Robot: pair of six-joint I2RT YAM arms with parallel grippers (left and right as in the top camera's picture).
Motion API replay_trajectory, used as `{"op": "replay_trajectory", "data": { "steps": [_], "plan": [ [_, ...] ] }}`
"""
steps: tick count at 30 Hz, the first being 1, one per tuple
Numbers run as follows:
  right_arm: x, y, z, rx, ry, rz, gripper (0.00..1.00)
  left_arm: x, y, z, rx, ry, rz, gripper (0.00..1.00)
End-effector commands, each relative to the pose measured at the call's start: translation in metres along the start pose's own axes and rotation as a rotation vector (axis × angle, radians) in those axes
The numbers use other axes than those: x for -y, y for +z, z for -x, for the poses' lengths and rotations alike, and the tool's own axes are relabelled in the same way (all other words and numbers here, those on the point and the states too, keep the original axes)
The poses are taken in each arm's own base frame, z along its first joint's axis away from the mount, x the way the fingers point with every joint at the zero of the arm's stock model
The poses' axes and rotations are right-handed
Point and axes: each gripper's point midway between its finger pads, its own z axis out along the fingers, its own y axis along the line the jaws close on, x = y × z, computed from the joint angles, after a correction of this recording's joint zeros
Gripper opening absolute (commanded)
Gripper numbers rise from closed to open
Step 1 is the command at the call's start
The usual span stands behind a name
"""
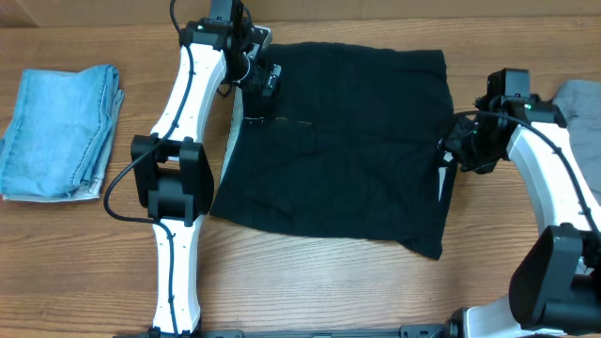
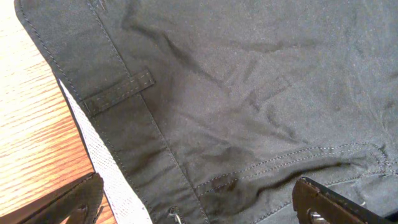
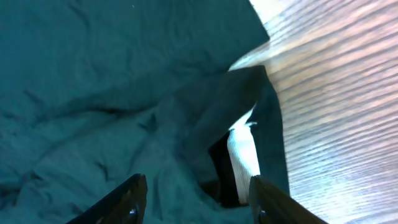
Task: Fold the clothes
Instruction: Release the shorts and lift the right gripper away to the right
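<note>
A wooden table [image 1: 310,282] carries black shorts [image 1: 347,141], spread flat between the two claws. The left claw [image 2: 205,208] hangs over the shorts' waistband [image 2: 93,68] with its jaws wide apart and nothing between them. A belt loop [image 2: 118,92] lies just ahead of it, with pale lining [image 2: 109,174] showing at the edge by its left finger. The right claw [image 3: 196,199] is at the shorts' opposite edge, its jaws partly apart and hovering above a raised fold where a white strip [image 3: 242,155] shows. They do not pinch it. Folded denim [image 1: 56,131] lies well outside the left claw, and a grey garment [image 1: 582,103] lies just beyond the right claw.
</note>
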Motion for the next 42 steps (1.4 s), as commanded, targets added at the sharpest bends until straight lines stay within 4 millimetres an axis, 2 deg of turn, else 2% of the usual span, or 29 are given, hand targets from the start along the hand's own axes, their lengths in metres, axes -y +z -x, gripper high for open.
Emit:
{"op": "replay_trajectory", "data": {
  "steps": [1, 7, 11, 12, 16, 19, 21, 22, 23, 26, 30, 32, 34, 36, 39, 42],
  "plan": [
    [0.012, 0.015, -0.001, 0.005, 0.043, 0.008, 0.57, -0.003, 0.01, -0.006, -0.021, -0.012, -0.01, 1.0],
    [0.01, 0.022, 0.01, 0.058, 0.037, 0.045, 0.56, -0.003, 0.01, -0.006, -0.021, -0.012, -0.01, 1.0],
    [0.006, 0.022, 0.015, 0.077, 0.068, 0.068, 0.47, -0.003, 0.01, -0.006, -0.021, -0.012, -0.01, 1.0],
    [0.006, 0.023, 0.015, 0.078, 0.096, 0.07, 0.44, -0.003, 0.01, -0.006, -0.021, -0.012, -0.01, 1.0],
    [0.011, 0.034, 0.009, 0.073, 0.178, 0.072, 0.44, -0.003, 0.01, -0.006, -0.021, -0.012, -0.01, 1.0],
    [0.008, 0.041, 0.003, 0.061, 0.19, 0.11, 0.44, -0.003, 0.01, -0.006, -0.021, -0.012, -0.01, 1.0],
    [0.008, 0.042, 0.004, 0.061, 0.191, 0.111, 0.37, -0.003, 0.01, -0.006, -0.021, -0.012, -0.01, 1.0],
    [0.01, 0.041, 0.005, 0.066, 0.194, 0.11, 0.07, -0.003, 0.01, -0.006, -0.021, -0.012, -0.01, 1.0],
    [0.014, 0.041, 0.007, 0.074, 0.197, 0.099, 0.04, -0.003, 0.01, -0.006, -0.021, -0.012, -0.01, 1.0],
    [0.031, 0.039, 0.012, 0.089, 0.164, 0.061, 0.04, -0.003, 0.01, -0.006, -0.021, -0.012, -0.01, 1.0],
    [0.064, 0.037, 0.007, 0.071, 0.211, -0.041, 0.04, -0.003, 0.01, -0.006, -0.021, -0.012, -0.01, 1.0],
    [0.069, 0.036, 0.005, 0.065, 0.218, -0.057, 0.04, -0.003, 0.01, -0.006, -0.021, -0.012, -0.01, 1.0],
    [0.069, 0.036, 0.006, 0.069, 0.201, -0.055, 0.27, -0.003, 0.01, -0.006, -0.021, -0.012, -0.01, 1.0],
    [0.067, 0.036, 0.008, 0.077, 0.187, -0.053, 0.64, -0.003, 0.01, -0.006, -0.021, -0.012, -0.01, 1.0],
    [0.064, 0.032, 0.022, 0.121, 0.075, -0.041, 0.72, -0.003, 0.01, -0.006, -0.021, -0.012, -0.01, 1.0],
    [0.045, 0.004, 0.055, 0.206, -0.029, -0.008, 0.76, -0.003, 0.01, -0.006, -0.021, -0.012, -0.01, 1.0]
  ]
}}
